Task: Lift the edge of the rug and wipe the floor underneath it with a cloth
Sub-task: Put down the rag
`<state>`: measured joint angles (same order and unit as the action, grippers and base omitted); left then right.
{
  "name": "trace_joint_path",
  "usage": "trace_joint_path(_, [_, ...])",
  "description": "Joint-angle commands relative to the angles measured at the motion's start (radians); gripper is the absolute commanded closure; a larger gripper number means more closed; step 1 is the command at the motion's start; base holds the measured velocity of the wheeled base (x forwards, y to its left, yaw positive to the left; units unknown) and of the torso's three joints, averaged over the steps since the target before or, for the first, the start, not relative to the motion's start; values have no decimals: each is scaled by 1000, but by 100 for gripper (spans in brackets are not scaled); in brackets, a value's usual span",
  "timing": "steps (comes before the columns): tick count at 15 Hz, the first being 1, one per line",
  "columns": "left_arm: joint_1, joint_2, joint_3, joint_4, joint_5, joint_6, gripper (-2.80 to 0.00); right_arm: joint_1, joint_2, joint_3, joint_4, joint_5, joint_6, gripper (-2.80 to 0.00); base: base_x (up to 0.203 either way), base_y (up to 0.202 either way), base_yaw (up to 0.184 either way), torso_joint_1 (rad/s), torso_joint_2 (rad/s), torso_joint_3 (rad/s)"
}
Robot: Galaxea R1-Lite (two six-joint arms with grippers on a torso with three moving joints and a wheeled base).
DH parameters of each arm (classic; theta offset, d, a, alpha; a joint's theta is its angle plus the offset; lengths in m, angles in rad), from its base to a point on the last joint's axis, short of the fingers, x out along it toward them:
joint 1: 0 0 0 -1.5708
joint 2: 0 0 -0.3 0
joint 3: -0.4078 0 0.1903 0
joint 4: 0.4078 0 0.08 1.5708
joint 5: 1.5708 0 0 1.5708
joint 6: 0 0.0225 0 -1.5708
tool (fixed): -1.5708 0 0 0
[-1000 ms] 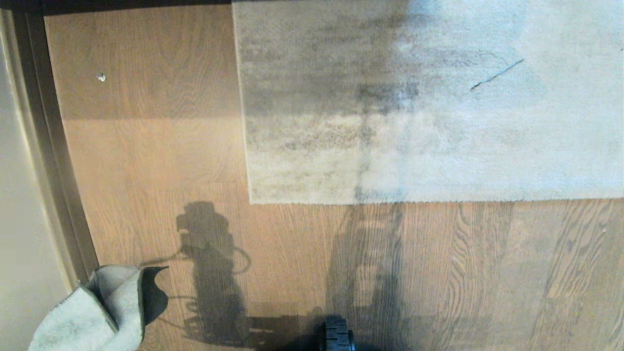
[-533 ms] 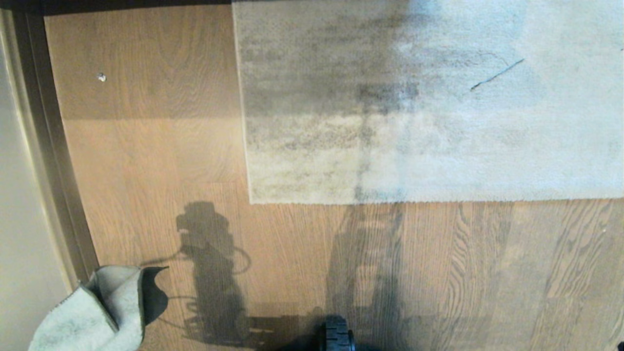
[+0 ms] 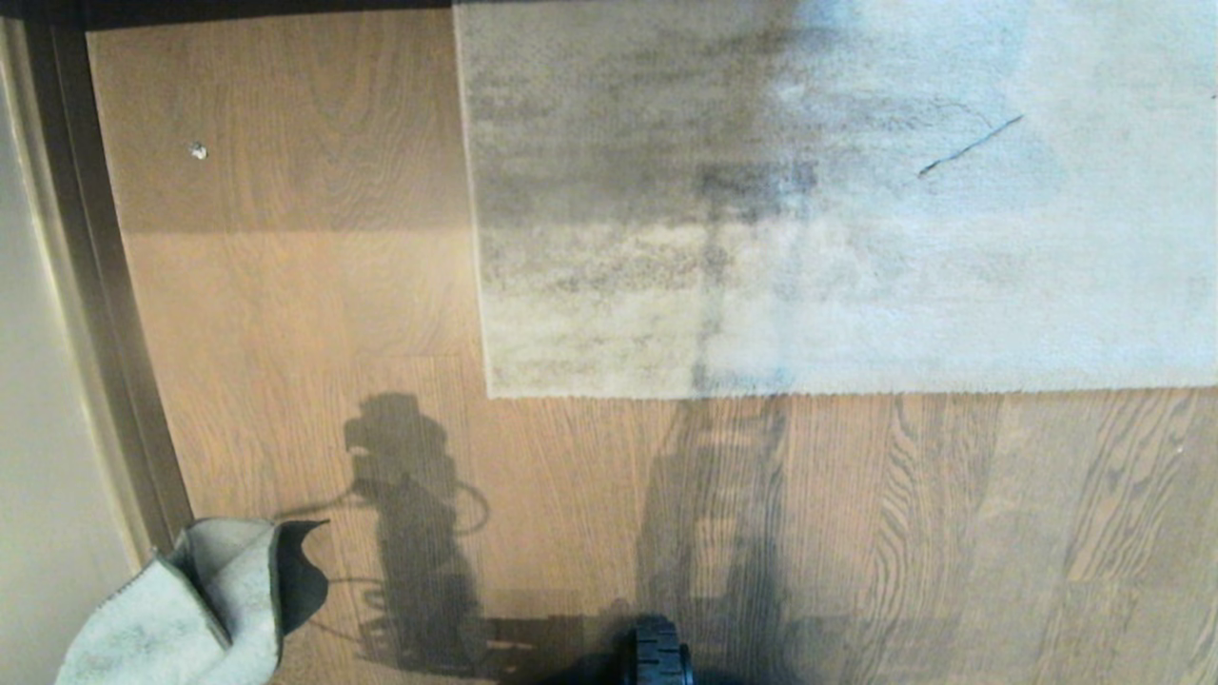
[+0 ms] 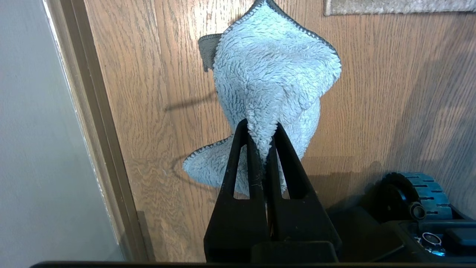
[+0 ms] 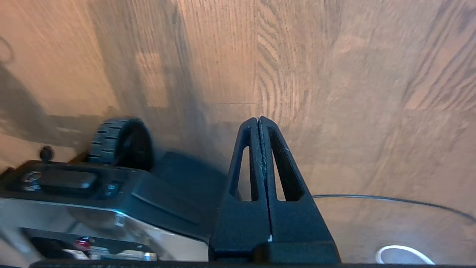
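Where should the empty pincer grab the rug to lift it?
Best at the rug's square corner, coming from the bare floor in front. Two free edges meet there and it lies flat, so a low, sliding approach should get under it.

Rug edge [image 3: 761, 392] lies on floor [image 3: 285, 304] ahead-right; cloth [image 3: 181, 609] near-left beside skirting strip [image 3: 105, 314].

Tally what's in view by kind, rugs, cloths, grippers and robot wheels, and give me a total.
Rug: 1
Cloth: 1
Grippers, left gripper and right gripper: 2
Wheel: 1
Total: 5
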<state>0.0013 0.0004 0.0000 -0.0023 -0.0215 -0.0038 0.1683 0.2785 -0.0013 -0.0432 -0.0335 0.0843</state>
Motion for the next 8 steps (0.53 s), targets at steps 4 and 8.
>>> trace_joint_path(4, [0,0,0,-1,0,-1,0,0,4,1,42,-9,-117,0,0,0,0,0,0,0])
trace_joint_path(8, [0,0,0,-1,0,-1,0,0,4,1,39,1,-109,0,0,0,0,0,0,0])
